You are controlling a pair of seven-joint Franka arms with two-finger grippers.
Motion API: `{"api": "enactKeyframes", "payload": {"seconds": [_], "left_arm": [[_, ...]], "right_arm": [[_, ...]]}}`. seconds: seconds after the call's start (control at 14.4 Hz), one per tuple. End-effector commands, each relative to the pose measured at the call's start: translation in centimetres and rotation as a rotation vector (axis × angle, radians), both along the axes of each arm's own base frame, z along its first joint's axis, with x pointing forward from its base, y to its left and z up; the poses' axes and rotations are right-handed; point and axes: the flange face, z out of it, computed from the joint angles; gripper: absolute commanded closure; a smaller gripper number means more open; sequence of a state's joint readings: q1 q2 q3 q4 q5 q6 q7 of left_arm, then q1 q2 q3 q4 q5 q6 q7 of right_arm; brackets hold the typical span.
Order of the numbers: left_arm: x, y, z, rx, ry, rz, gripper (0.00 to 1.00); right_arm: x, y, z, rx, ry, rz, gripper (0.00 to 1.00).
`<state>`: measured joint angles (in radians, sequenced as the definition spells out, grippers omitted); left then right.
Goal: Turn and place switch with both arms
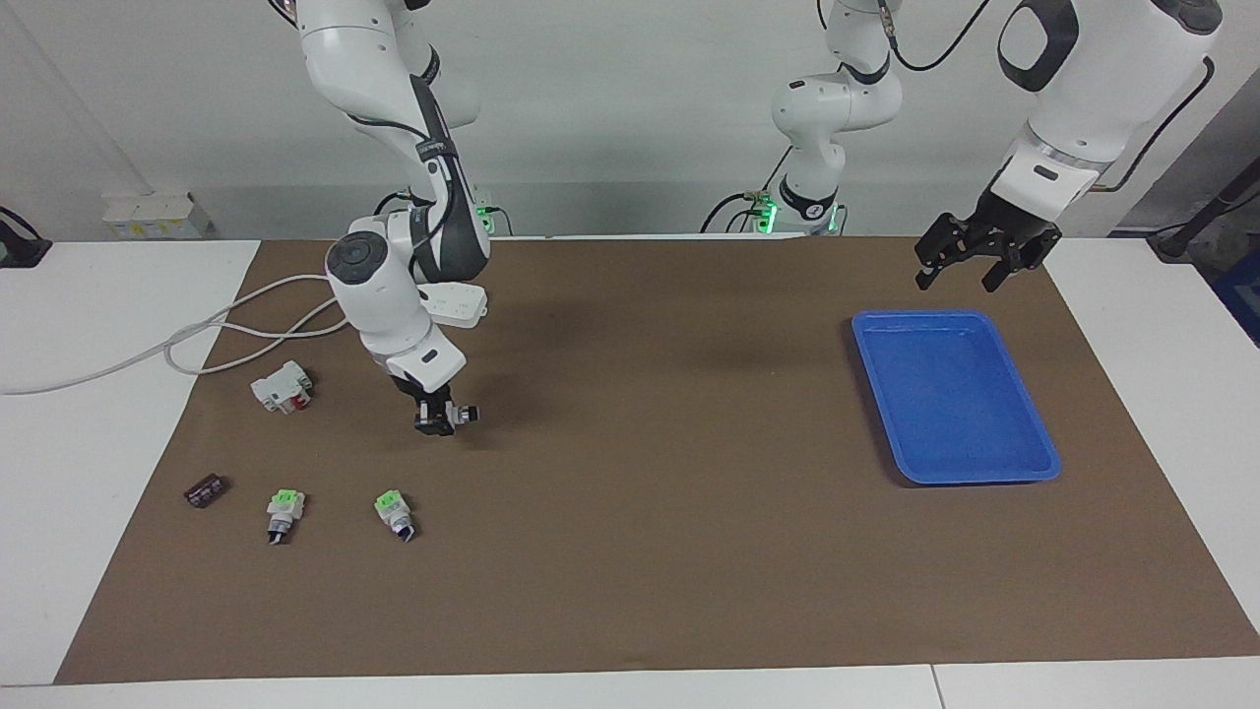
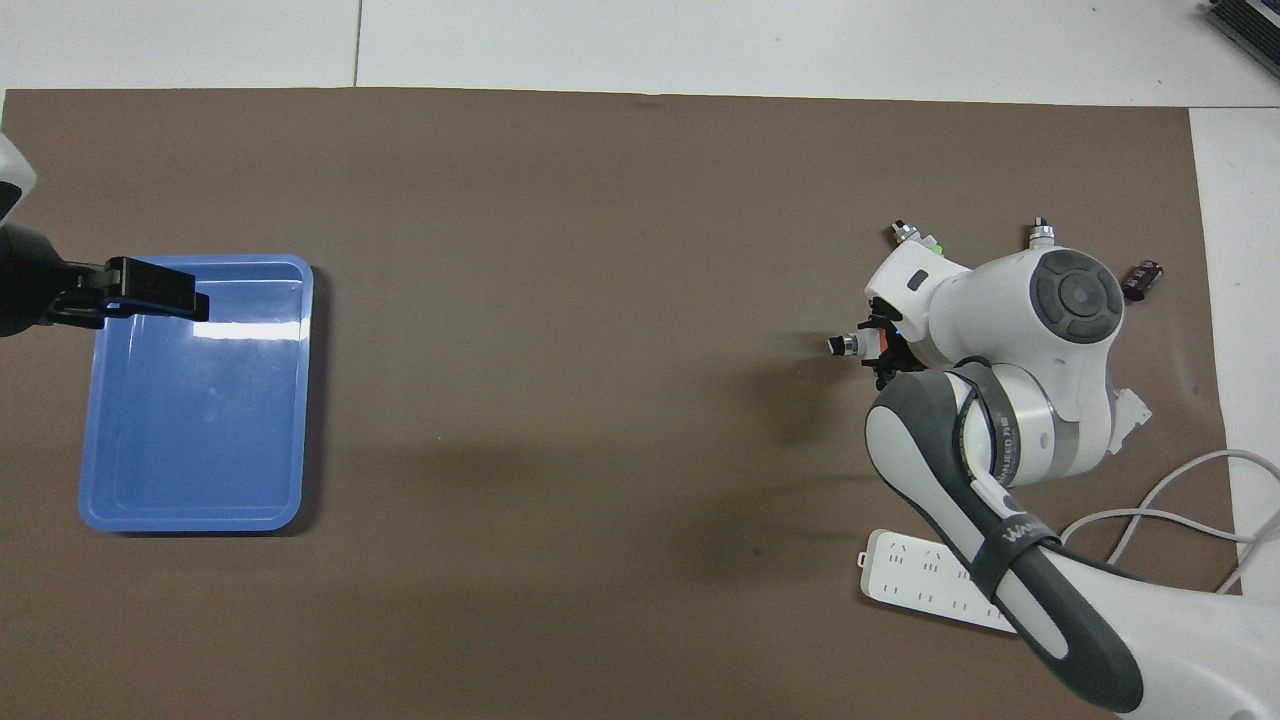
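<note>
Sideways, orange-and-white switch (image 1: pixel 455 415), silver knob end outward.

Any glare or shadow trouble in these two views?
Overhead view: a bright white glare streak lies across the floor of the blue plastic tray, and soft arm shadows fall on the brown paper mat. Facing view: no glare on the tray; a soft shadow lies on the mat beneath the right gripper, which is shut on the small orange-and-white switch.
</note>
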<state>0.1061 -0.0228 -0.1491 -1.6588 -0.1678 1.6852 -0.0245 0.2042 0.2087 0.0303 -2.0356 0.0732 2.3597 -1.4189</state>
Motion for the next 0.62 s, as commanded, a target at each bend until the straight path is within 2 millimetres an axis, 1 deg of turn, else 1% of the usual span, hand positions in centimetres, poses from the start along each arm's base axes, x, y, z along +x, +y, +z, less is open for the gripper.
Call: {"api": "enactKeyframes", "payload": {"seconds": [0.0, 0.07, 0.14, 0.21, 0.35, 0.42, 0.55], "left_arm": [[0.5, -0.1, -0.6, -0.070, -0.006, 0.073, 0.00], [0.8, -0.4, -0.7, -0.102, -0.007, 0.104, 0.00], [1.2, -1.2, -1.2, -0.146, -0.002, 0.131, 0.00], [1.7, -1.8, -1.5, -0.198, 0.000, 0.162, 0.00], [2.5, -2.4, -2.4, -0.296, 0.026, 0.192, 0.00], [2.8, -2.7, -2.7, -0.343, 0.031, 0.205, 0.00], [3.4, -3.1, -3.8, -0.439, 0.051, 0.242, 0.05]], "right_arm": [[0.7, 3.1, 2.2, 0.034, -0.009, -0.047, 1.00], [0.7, 4.6, 3.0, 0.044, -0.022, -0.061, 1.00], [0.8, 5.6, 3.8, 0.056, -0.031, -0.093, 1.00], [0.9, 6.4, 4.5, 0.071, -0.035, -0.131, 1.00], [1.5, 8.0, 6.0, 0.113, -0.020, -0.172, 1.00], [1.8, 8.7, 7.3, 0.137, -0.005, -0.181, 1.00], [1.9, 8.6, 7.7, 0.156, 0.015, -0.196, 1.00]]}}
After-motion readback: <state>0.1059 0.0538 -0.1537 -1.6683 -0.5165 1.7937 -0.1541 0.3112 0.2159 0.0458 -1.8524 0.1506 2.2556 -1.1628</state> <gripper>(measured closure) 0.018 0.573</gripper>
